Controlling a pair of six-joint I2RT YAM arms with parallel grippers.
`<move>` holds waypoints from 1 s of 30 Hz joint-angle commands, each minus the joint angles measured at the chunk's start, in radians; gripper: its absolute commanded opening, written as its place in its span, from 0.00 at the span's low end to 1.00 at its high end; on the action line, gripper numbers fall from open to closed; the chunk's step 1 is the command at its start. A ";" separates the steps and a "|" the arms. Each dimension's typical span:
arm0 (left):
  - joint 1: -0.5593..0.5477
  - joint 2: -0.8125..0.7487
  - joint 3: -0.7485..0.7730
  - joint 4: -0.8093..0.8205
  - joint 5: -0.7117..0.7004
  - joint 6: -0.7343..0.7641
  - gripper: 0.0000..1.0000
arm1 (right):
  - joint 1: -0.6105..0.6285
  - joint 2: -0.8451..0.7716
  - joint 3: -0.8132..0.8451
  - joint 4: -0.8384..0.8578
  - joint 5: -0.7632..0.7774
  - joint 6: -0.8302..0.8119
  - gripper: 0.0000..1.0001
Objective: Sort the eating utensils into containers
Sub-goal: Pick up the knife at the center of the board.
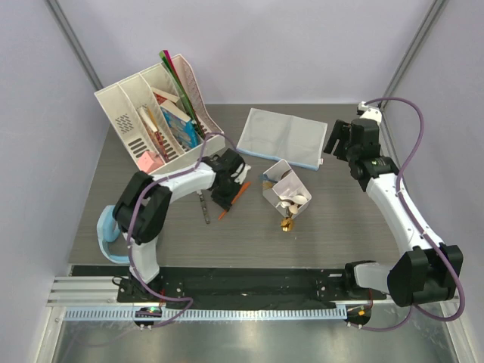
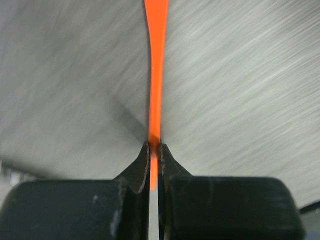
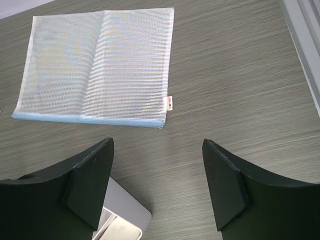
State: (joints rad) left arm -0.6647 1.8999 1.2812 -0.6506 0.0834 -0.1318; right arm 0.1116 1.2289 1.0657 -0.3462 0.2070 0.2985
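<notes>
Left fingers (image 2: 141, 170) clamped on orange-handled utensil (image 2: 156, 75), tips only, low at tabletop (image 1: 340, 227), left of divided box (image 1: 272, 197). Right fingers (image 3: 90, 175) apart, idle. Risk: thin handle pivots or slips in that narrow pinch on lifting, missing its compartment.

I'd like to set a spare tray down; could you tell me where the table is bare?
Bare: the near edge in front of the white box, and between that box and the right arm. Crowded: beside the organizer, with left gripper, orange utensil, knife.
</notes>
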 commanded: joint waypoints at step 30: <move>-0.053 -0.404 0.328 -0.409 -0.066 -0.266 0.00 | -0.038 0.316 0.086 -0.171 -0.234 0.079 0.73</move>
State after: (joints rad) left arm -0.6319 1.4963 1.5318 -0.9207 0.0456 -0.3668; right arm 0.0761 1.5337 1.1614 -0.5053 0.0582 0.3595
